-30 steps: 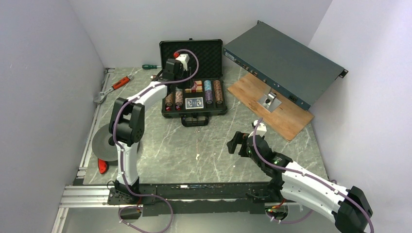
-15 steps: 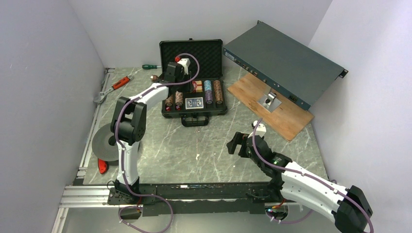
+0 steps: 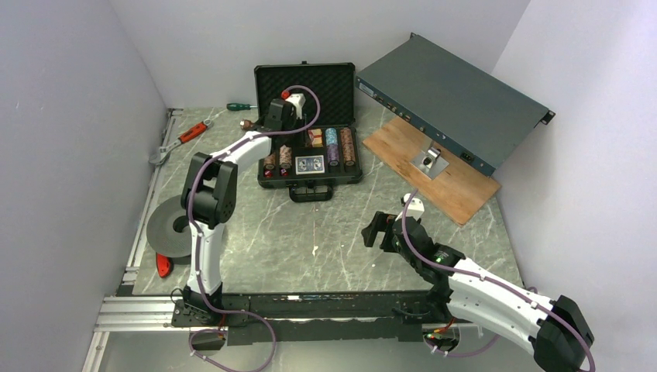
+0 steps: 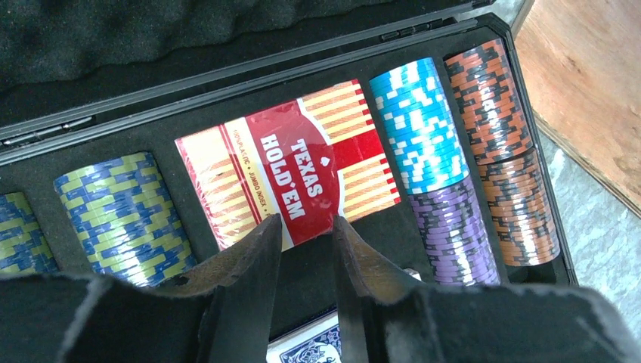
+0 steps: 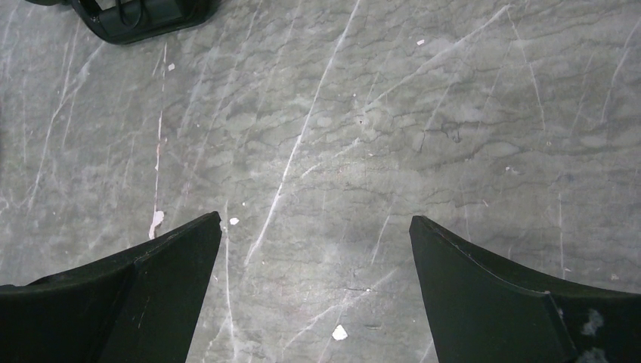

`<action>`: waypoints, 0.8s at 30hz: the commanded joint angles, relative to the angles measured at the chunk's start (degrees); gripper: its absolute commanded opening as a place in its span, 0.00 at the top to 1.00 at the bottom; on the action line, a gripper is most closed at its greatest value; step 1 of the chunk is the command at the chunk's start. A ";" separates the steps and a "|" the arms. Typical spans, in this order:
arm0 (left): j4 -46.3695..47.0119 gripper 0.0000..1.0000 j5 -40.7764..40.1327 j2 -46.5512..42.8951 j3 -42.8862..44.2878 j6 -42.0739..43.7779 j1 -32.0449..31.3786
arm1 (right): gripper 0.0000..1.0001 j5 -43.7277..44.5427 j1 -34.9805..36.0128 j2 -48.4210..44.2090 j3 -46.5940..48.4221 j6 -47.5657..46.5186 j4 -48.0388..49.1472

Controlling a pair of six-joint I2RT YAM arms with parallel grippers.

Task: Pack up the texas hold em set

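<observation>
Left wrist view: the left end effector (image 4: 306, 231) hangs over the open black case (image 4: 227, 83) with its two fingers (image 4: 249, 265) set a narrow gap apart. Nothing sits between them. Their tips lie over the near edge of the red card deck (image 4: 295, 162) printed "Texas Hold'em", which lies flat in the middle compartment. Whether the tips touch the deck cannot be told.

To one side of the deck lies a blue-and-green chip stack (image 4: 125, 208). To the other side lie a light blue chip stack (image 4: 416, 121) with a purple chip stack (image 4: 453, 231) end to end in the same slot. Beyond those, orange chip stacks (image 4: 491, 94) fill the outermost slot. A corner of the blue card deck (image 4: 310, 349) shows just under the fingers. The egg-crate foam lid (image 4: 151, 30) stands raised behind the compartments, and a wooden board (image 4: 589, 91) lies just beyond the case's corner.

The right end effector (image 5: 316, 234) is spread wide and holds nothing, hovering over the bare marbled tabletop (image 5: 423, 113), well apart from the case. Only the case handle (image 5: 143, 19) reaches into the far corner of its view.

From above, the case sits at the back of the tabletop, and the long grey-green rack box (image 3: 449, 97) is tilted up beside it over the board.
</observation>
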 commanded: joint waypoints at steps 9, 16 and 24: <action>-1.74 0.63 0.47 4.64 8.16 1.02 -1.90 | 0.01 0.09 -0.17 -0.04 -0.19 0.59 2.47; -2.22 0.64 0.81 7.37 11.35 0.77 -2.69 | 0.01 0.35 -0.17 -0.16 -0.58 0.56 2.52; -2.57 0.75 0.64 9.91 12.69 -0.71 -3.48 | 0.01 0.34 -0.17 0.53 -0.60 0.50 2.82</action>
